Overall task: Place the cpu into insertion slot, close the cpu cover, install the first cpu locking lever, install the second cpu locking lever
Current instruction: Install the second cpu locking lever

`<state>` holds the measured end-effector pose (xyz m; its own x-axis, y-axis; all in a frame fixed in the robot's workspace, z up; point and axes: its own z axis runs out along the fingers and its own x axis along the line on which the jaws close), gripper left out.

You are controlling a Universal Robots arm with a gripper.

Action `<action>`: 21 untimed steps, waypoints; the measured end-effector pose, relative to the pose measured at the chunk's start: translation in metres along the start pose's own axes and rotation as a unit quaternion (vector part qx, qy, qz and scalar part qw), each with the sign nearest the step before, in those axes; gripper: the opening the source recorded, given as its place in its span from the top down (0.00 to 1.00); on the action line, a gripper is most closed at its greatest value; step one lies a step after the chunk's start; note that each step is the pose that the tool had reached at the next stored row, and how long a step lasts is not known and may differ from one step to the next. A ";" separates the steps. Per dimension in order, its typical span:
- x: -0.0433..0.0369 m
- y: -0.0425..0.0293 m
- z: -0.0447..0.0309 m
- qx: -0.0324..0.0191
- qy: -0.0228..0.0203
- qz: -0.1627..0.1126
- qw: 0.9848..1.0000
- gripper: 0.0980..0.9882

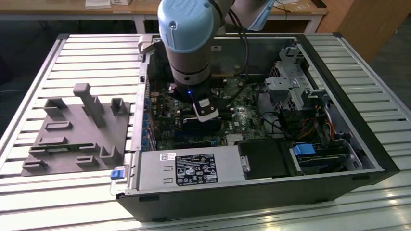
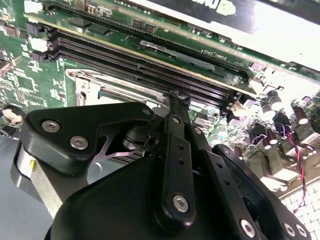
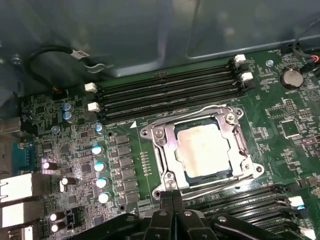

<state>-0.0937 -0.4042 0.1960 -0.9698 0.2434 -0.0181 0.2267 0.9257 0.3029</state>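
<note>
So the arm is reaching down into the open PC case [image 1: 359,159], with the gripper [image 3: 172,200] low over the green board [image 3: 135,165], right at the edge of the socket. In the first wrist view the cpu [image 3: 204,150] already sits in the slot [image 3: 200,176], silver top showing through the window of the cover [image 3: 167,145], which lies flat over it. Makes sense: the chip has to be seated and the frame down before any lever can clamp it.

The fingers [image 3: 167,206] look pressed together, tips side by side with no gap, and nothing is visibly caught between them. My guess is they're shut on purpose to act as a single poker for pushing a thin wire lever [image 3: 210,186], which runs along the socket edge just next to the tips. I can't tell if that lever is hooked yet.

Memory slots [image 3: 170,92] sit just beyond the socket. On the exterior view's left there's a grey fixture [image 1: 77,130] on the table [image 1: 38,202], well apart from the action.
</note>
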 end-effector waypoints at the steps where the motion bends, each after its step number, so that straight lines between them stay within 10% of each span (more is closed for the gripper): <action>1: 0.0005 -0.0002 0.0004 -0.001 0.000 -0.001 1.000 1.00; 21: 0.0054 -0.0012 0.0084 -0.003 0.005 -0.019 1.000 1.00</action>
<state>-0.0984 -0.4016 0.1875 -0.9784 0.2057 -0.0190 0.1900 0.9321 0.3082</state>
